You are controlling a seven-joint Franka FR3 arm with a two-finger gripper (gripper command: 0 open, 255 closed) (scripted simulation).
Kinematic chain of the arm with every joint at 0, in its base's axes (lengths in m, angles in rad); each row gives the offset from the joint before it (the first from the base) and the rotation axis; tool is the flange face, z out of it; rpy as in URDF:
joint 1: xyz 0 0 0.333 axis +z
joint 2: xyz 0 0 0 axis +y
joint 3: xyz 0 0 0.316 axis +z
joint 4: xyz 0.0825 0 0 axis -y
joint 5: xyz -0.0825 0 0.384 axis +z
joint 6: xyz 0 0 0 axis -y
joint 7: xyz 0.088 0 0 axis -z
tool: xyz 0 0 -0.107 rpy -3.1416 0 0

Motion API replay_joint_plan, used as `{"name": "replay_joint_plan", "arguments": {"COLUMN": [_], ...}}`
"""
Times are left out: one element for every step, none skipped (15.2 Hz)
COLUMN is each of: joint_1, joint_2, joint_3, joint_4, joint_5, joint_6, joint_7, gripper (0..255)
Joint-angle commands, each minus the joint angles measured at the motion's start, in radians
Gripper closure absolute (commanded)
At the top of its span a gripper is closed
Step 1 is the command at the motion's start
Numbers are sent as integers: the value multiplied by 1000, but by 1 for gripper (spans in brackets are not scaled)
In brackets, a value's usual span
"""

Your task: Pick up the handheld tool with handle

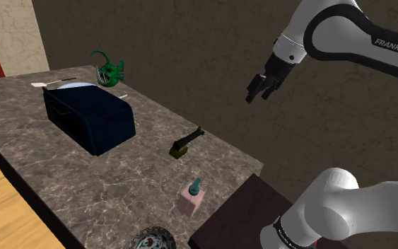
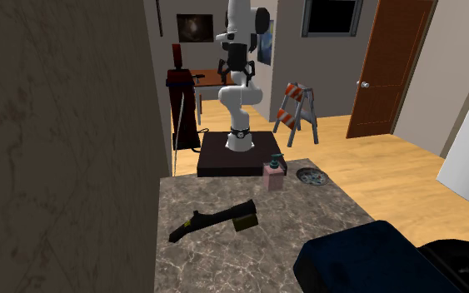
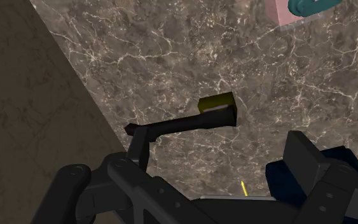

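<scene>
The handheld tool [image 1: 186, 143] lies flat on the marble table [image 1: 63, 170], close to the brown wall. It has a long black handle and a blocky olive-yellow head [image 3: 217, 105]. In the second exterior view the tool [image 2: 216, 218] lies across the table with its head toward the arm. My black gripper [image 1: 261, 88] hangs high above the tool, well clear of it, open and empty. In the wrist view the fingers [image 3: 304, 156] stand apart, and the tool [image 3: 184, 122] lies on the marble beyond the gripper [image 3: 222, 153].
A dark blue case [image 1: 91, 119] stands further along the table, with a green fish figure [image 1: 109, 71] behind it. A pink dispenser with a teal pump [image 1: 191, 198] and a patterned bowl [image 1: 151, 242] sit near the dark stand [image 1: 240, 219]. A brown wall [image 1: 190, 56] borders the table.
</scene>
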Motion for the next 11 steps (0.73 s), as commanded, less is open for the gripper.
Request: {"name": "replay_joint_plan", "arguments": {"joint_1": [0,-7,-14,-20,-27,-34,-41,-47,-54,-61,-68], "joint_2": [0,22,46,71,97,124,153,183,214,245,278], "joint_3": [0,8,16,24,32,40,47,54,61,68,73], "joint_4": [0,-12,-23,-32,-39,-45,-49,-52,-54,-54,-52], "joint_5": [0,4,8,12,15,18,20,22,24,25,25], "joint_6": [0,31,62,93,124,154,184,214,243,271,299], "joint_7": [0,30,61,91,121,151,181,210,240,269,299], "gripper": [0,0,0,0,0,0,0,0,0,0,0]}}
